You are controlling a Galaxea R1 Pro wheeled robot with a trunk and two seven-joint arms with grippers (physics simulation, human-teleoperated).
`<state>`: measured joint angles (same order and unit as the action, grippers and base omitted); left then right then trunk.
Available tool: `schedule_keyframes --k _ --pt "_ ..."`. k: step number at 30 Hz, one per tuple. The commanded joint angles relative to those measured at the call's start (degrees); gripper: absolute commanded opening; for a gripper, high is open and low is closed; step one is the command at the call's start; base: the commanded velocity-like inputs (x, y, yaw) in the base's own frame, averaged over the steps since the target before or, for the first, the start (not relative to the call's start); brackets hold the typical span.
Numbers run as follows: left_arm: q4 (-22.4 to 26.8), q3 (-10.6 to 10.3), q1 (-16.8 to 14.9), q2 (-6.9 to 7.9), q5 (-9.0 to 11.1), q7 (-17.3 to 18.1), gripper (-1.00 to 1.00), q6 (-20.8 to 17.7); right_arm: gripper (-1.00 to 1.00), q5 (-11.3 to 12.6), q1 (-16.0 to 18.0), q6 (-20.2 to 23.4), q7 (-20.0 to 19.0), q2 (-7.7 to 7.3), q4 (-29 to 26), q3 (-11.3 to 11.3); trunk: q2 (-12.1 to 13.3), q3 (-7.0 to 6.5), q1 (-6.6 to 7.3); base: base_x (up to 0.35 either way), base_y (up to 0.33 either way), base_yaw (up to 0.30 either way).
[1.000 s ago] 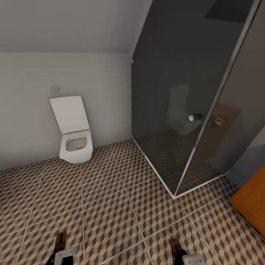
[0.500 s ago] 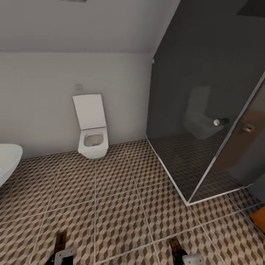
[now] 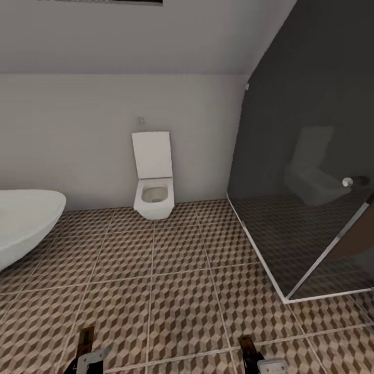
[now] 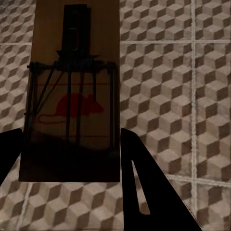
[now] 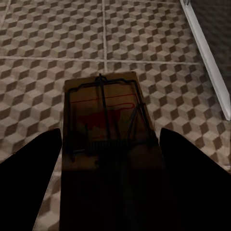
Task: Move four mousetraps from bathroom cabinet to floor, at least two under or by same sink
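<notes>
Two mousetraps are in view, one in each of my grippers. In the left wrist view a brown mousetrap (image 4: 72, 96) with a red mouse print and dark wire sits between the dark fingers (image 4: 144, 192) of my left gripper (image 4: 72, 159). My right gripper (image 5: 110, 187) is shut on the other mousetrap (image 5: 107, 139). Both are held above the cube-patterned bathroom floor (image 3: 182, 291). From the head camera the left gripper (image 3: 87, 353) and right gripper (image 3: 255, 359) sit at the lower edge, a trap (image 3: 85, 336) sticking forward from the left one. The cabinet and the bathroom sink are out of view.
A white toilet (image 3: 153, 195) with its lid up stands against the far wall. The white curved bathtub (image 3: 23, 226) juts in from the left. A dark glass shower enclosure (image 3: 311, 182) with a white base rail fills the right side. Open tiled floor lies between them.
The camera has swung left: the toilet slid right in the picture, the bathtub came into view, and the orange cabinet edge left the frame. Both grippers keep their traps.
</notes>
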<state>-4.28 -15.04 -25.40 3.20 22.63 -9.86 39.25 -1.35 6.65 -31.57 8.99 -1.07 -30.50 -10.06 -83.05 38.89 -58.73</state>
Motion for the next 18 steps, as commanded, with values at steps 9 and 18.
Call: schedule_keyframes --k 9,18 --pt "-0.2 -0.5 -0.1 -0.04 0.0 -0.2 -1.00 0.2 -1.00 -0.1 0.0 -0.1 0.6 -0.08 0.0 -0.4 0.0 0.05 0.00 0.000 0.000 0.287" --pt "-0.2 -0.5 -0.1 -0.04 0.0 -0.2 -1.00 0.2 -1.00 -0.1 0.0 0.0 0.6 -0.08 0.0 -0.4 0.0 0.05 0.00 0.000 0.000 0.287"
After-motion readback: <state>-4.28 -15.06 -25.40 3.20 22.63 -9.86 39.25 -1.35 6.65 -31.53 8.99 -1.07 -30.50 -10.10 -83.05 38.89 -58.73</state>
